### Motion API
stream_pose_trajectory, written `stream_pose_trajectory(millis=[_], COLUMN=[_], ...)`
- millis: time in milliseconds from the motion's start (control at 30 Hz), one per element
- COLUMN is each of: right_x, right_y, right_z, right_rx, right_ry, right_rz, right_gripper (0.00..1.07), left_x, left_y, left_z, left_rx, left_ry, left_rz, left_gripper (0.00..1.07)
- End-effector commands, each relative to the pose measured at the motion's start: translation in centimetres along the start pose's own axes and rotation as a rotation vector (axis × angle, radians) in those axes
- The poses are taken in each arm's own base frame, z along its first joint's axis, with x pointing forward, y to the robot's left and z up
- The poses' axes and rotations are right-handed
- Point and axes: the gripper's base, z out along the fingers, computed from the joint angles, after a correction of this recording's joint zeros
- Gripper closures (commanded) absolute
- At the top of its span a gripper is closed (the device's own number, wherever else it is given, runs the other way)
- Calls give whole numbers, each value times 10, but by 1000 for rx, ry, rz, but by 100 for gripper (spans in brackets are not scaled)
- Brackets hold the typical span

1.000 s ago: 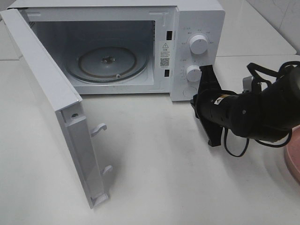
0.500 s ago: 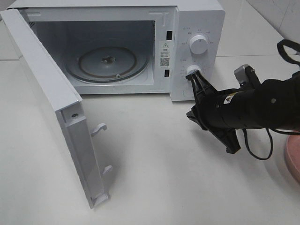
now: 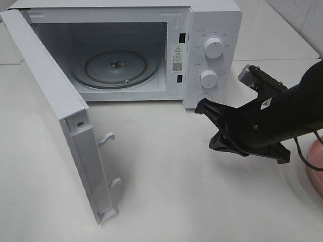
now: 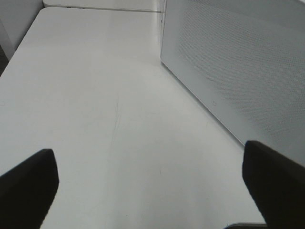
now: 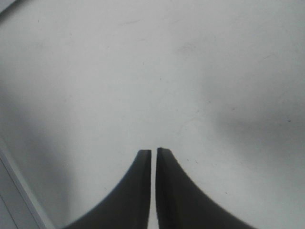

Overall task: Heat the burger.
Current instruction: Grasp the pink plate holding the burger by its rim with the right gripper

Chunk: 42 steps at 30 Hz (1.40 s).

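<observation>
A plain white table carries a white microwave whose door stands swung wide, and the glass turntable inside is bare. Your right gripper hangs just short of the control panel, with the lower knob close above its tips. Its fingers are drawn almost together with only a sliver of gap, and they hold nothing. The burger is in none of the views. Back past that gripper's wrist you see only the rim of a pink plate, and you cannot tell what lies on it. Your left gripper has its fingers spread wide and empty, with the perforated outer face of the door just off one finger. The nearest risk is the panel. A small sweep of the right arm towards it could nudge a knob and start the oven empty. A careless swing of the left arm could push the door partly shut and narrow the opening that you need. Later, expect the burger to be soft and layered. Too hard a pinch would likely crush the bun, and a tilted carry could let the layers slide apart. The cavity's frame is also an edge to catch on when you reach in.
</observation>
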Motion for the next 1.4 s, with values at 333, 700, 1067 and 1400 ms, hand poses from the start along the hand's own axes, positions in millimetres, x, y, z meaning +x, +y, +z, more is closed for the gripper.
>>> stream_pose_trajectory(millis=[333,700,1067,1400], right_x=[-3,-22,-44,-57], right_y=[1,-4,-32,-60], right_z=[-37,-67,-98,-104], right_rx=[103,267,416,480], right_ry=[174,317,263,293], right_rz=[-517,-661,-680,-555], right_gripper=[97,87,15,9], left_x=[0,0,0,0], left_y=[-1,-1,-1,-1], left_z=[-2,-2,-2,-2], left_rx=[2,2,2,2], left_ry=[-30,-30,-30,-30], left_rz=[-5,-5,-5,-5], left_gripper=[5,5,5,5])
